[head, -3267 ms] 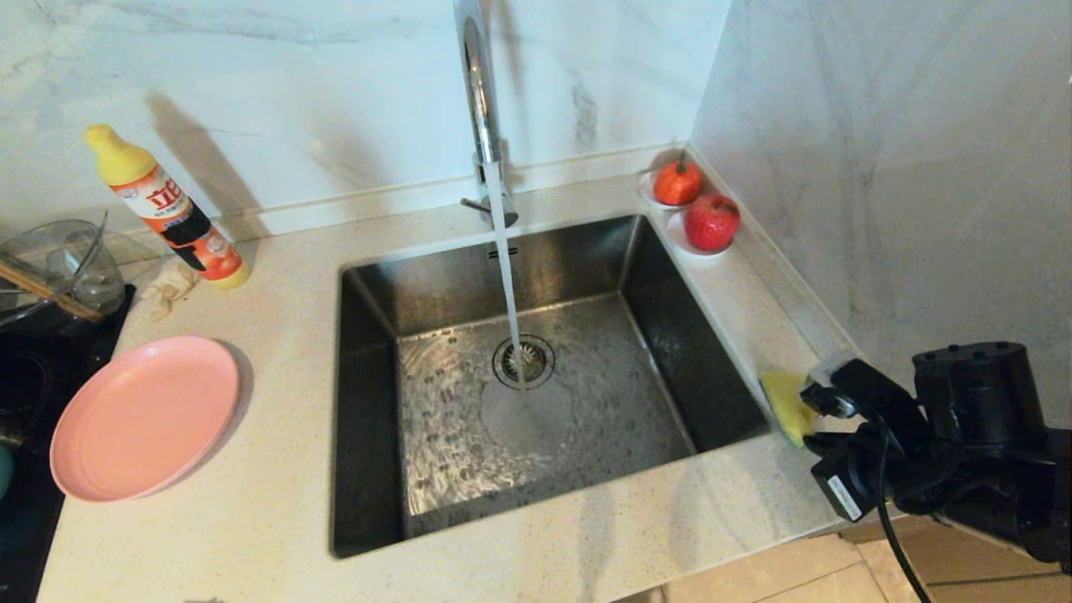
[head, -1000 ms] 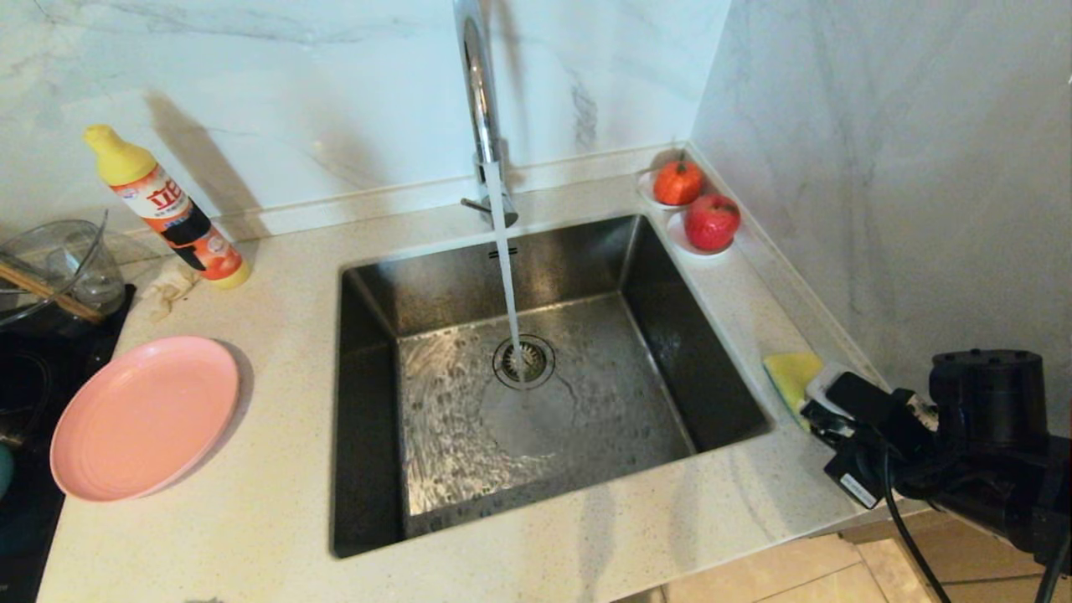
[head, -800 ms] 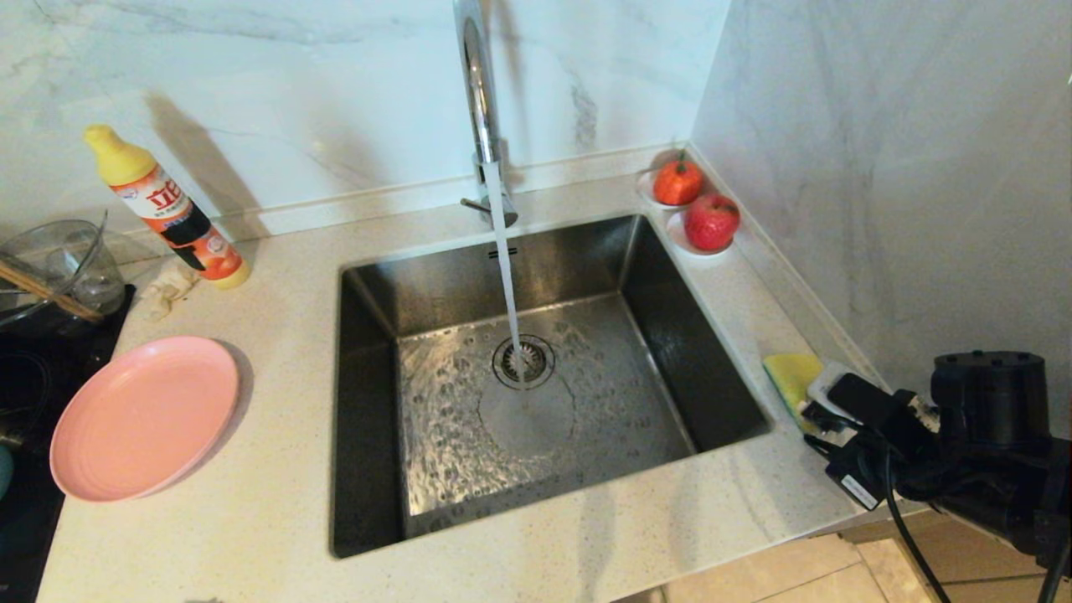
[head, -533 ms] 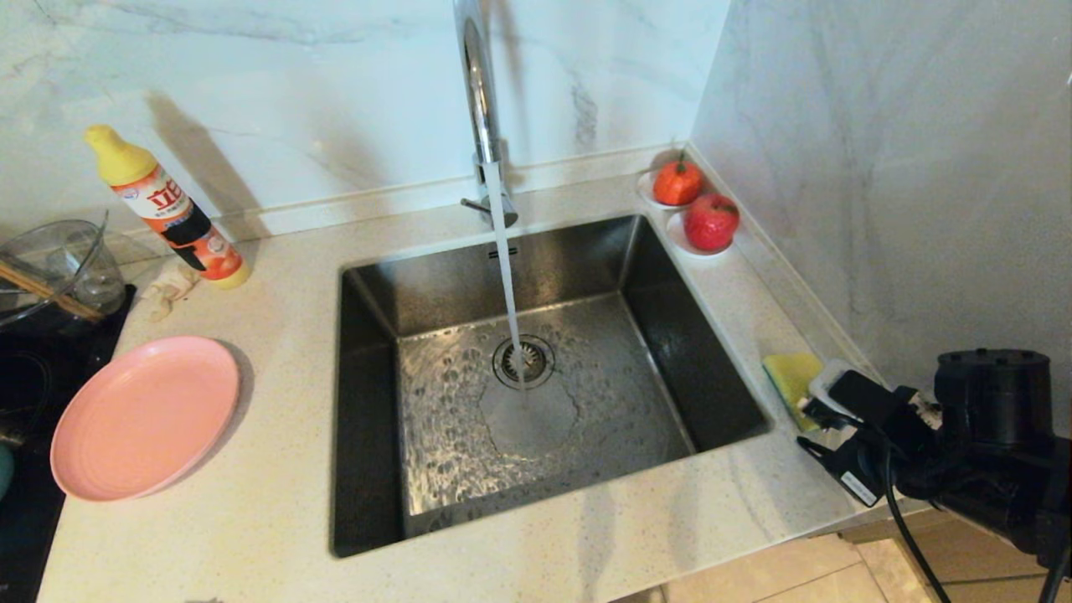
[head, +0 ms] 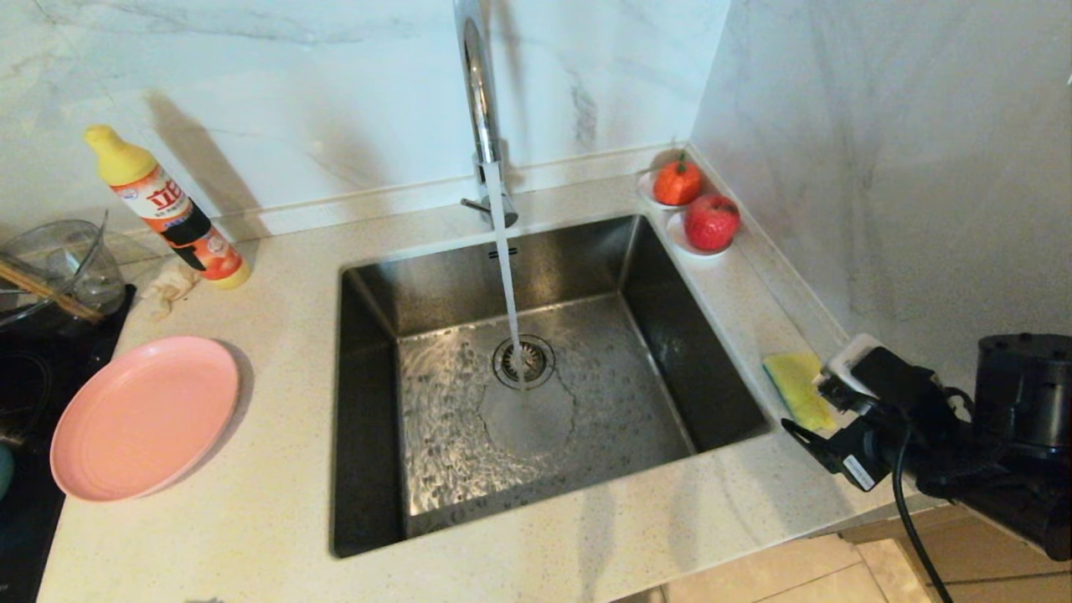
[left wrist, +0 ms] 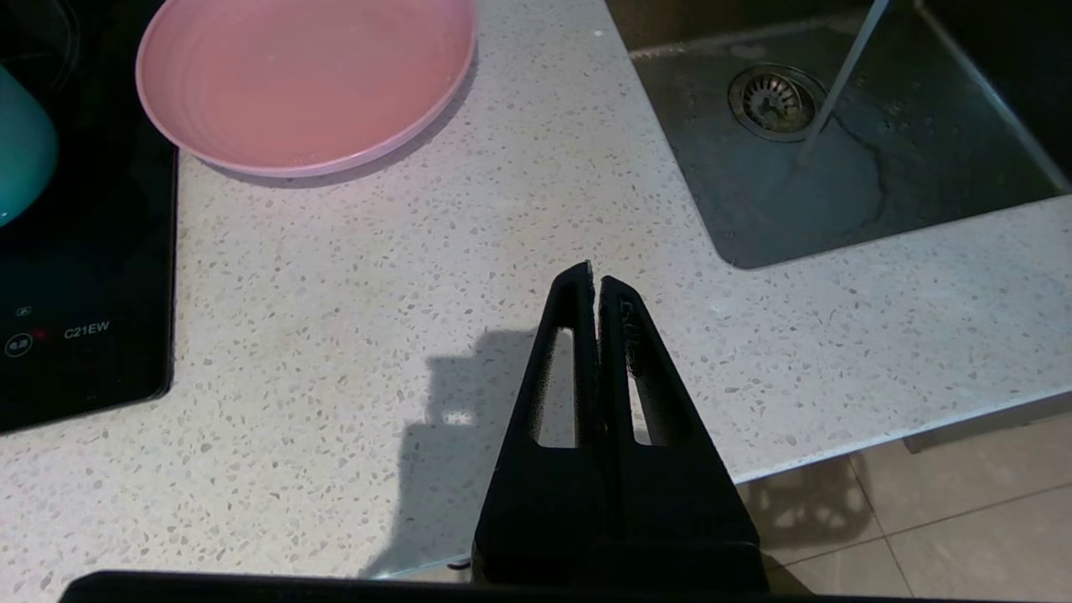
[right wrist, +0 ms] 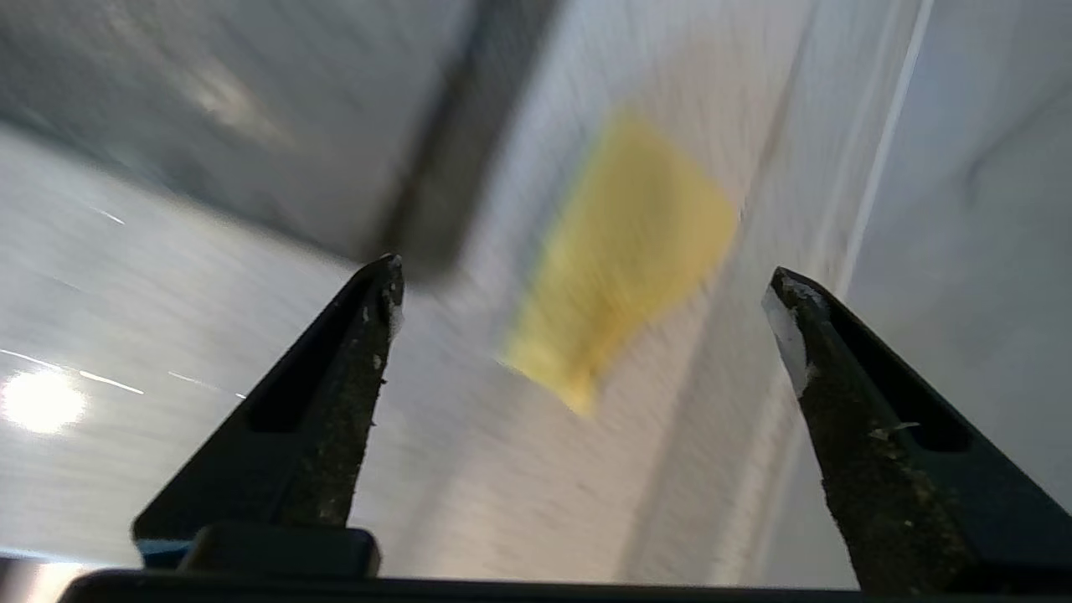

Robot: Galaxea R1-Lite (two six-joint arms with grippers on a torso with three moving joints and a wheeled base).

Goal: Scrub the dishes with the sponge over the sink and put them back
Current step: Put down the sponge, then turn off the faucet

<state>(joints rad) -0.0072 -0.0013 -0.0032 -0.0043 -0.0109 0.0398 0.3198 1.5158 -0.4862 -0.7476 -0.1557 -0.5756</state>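
Jaws of right gripper (right wrist: 586, 285) spread wide, empty, just near of yellow foam sponge (head: 800, 385) lying flat on speckled tabletop (head: 251, 519), right of steel sink (head: 536, 469). Left gripper (left wrist: 596, 285) pressed together.

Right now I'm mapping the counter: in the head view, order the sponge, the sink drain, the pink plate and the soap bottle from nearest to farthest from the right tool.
1. sponge, just ahead of the open right tool.
2. sink drain, mid-basin.
3. and 4. pink plate and soap bottle, both far left: too close to call.
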